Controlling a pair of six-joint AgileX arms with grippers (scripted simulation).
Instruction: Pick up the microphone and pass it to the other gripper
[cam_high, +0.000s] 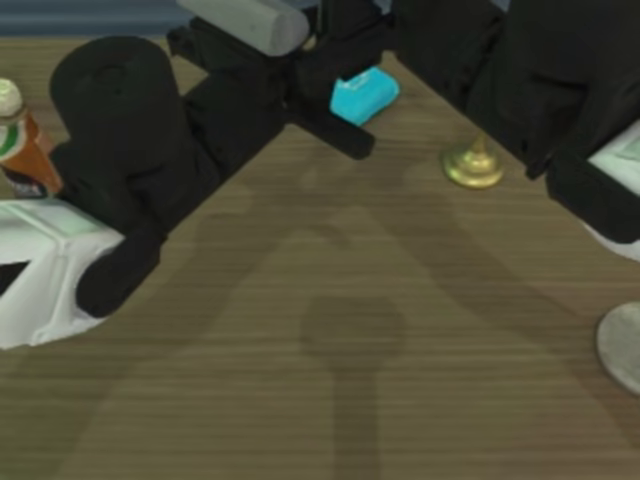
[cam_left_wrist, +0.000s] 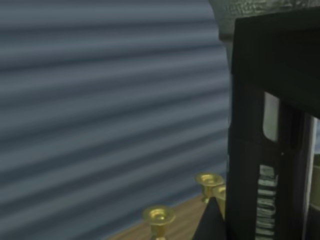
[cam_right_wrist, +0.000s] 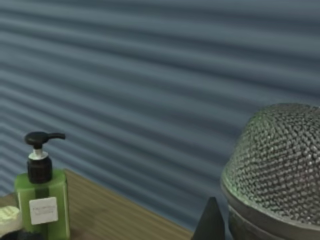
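Note:
The microphone (cam_high: 250, 20) is held high over the table's far middle, and only its silver-grey mesh head shows from above. In the left wrist view its black handle (cam_left_wrist: 270, 150) fills the side, mesh head at the upper edge. My left gripper (cam_high: 290, 95) is shut on that handle, with one fingertip (cam_left_wrist: 210, 225) pressed against it. My right gripper (cam_high: 385, 35) faces it from the other side. In the right wrist view the mesh head (cam_right_wrist: 280, 165) looms close. The right fingertip (cam_right_wrist: 210, 222) stands just apart from it, a thin gap between them.
A gold candelabra (cam_high: 473, 165) stands right of centre under the right arm, its cups (cam_left_wrist: 159, 217) showing in the left wrist view. A cyan block (cam_high: 363, 97) lies below the grippers. An orange-labelled bottle (cam_high: 15, 140) stands far left. There is also a green soap dispenser (cam_right_wrist: 42, 195) and, at the right edge, a grey disc (cam_high: 625, 345).

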